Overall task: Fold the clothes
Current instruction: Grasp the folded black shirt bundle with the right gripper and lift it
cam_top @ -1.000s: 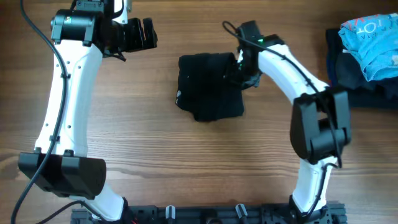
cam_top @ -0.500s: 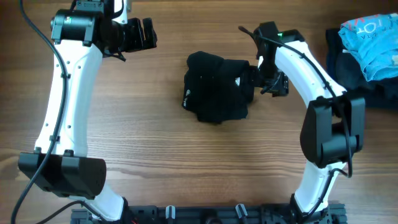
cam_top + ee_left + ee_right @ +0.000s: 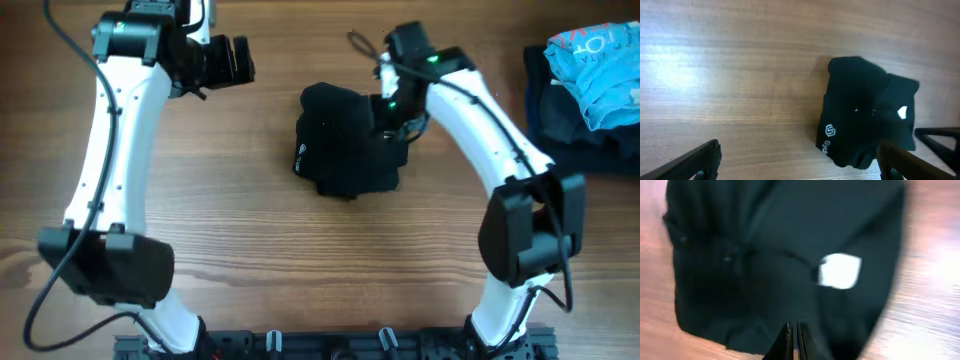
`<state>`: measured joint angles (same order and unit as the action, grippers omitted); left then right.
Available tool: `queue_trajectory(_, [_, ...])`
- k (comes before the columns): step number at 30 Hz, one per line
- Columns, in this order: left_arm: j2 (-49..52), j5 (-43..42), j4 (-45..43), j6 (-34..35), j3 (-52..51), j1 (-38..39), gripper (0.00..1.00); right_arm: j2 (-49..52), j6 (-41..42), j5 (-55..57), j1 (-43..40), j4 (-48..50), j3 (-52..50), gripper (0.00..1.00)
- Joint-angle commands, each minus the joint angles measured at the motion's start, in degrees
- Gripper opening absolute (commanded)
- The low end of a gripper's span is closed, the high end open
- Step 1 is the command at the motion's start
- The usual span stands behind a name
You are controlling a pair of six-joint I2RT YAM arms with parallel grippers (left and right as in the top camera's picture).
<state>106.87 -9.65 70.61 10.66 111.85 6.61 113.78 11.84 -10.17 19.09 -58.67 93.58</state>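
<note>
The clothes, a black T-shirt (image 3: pixel 345 145) folded into a compact bundle, lie at the middle of the wooden table. A small white logo shows at its left edge. My right gripper (image 3: pixel 387 118) is shut and hovers over the bundle's upper right part. In the right wrist view the right gripper (image 3: pixel 792 340) has its fingertips pressed together above the black fabric (image 3: pixel 755 255), near a white label (image 3: pixel 840 271); nothing shows between them. My left gripper (image 3: pixel 240 60) is open at the back left, apart from the shirt. In the left wrist view the left gripper (image 3: pixel 800 167) has bare table between its fingers, the T-shirt (image 3: pixel 865 110) lying off by the right one.
At the back right a light-blue garment with pink lettering (image 3: pixel 595 70) rests on a dark navy folded stack (image 3: pixel 560 115). A black rail (image 3: pixel 330 345) runs along the table's front edge, between the two arm bases.
The right gripper slid the shirt slightly right, drew off past its right edge, and has now swung back left over the bundle. The left arm has barely shifted.
</note>
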Motion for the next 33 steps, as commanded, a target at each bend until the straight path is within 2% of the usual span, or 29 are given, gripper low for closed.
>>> queue_trajectory(1, [2.82,0.09,0.7,0.33,-0.5,0.42,1.0,2.54,1.09,-0.17,0.85,1.05,-3.8,0.04])
queue_trajectory(9, [5.68,0.09,-0.31,0.33,-2.91,0.7,1.0,2.56,1.25,2.93,-1.36,2.05,-7.65,0.04])
queue_trajectory(20, [6.08,0.13,-1.16,0.26,-4.52,0.76,1.0,1.62,1.2,1.03,-2.49,1.4,-8.68,0.07])
queue_trajectory(23, [6.08,0.13,-1.14,0.28,-4.52,0.76,1.0,-2.21,-0.46,-5.25,-5.09,1.27,-7.08,0.18])
queue_trajectory(24, [6.08,0.13,-1.14,0.28,-4.52,0.76,1.0,-4.74,-1.42,-8.04,-6.97,2.01,-6.93,0.4])
queue_trajectory(27, [6.08,0.13,-1.14,0.26,-4.52,0.76,1.0,-7.56,-2.03,-9.35,-12.59,4.5,-6.95,0.73])
queue_trajectory(30, [6.08,0.13,-0.96,0.28,-4.52,0.76,1.0,-5.4,-5.64,-17.75,-17.2,6.84,-7.78,0.81])
queue_trajectory(33, [6.08,0.11,-0.48,0.28,-4.52,0.76,1.0,-0.85,-8.57,-25.53,-19.41,8.35,-8.85,0.84])
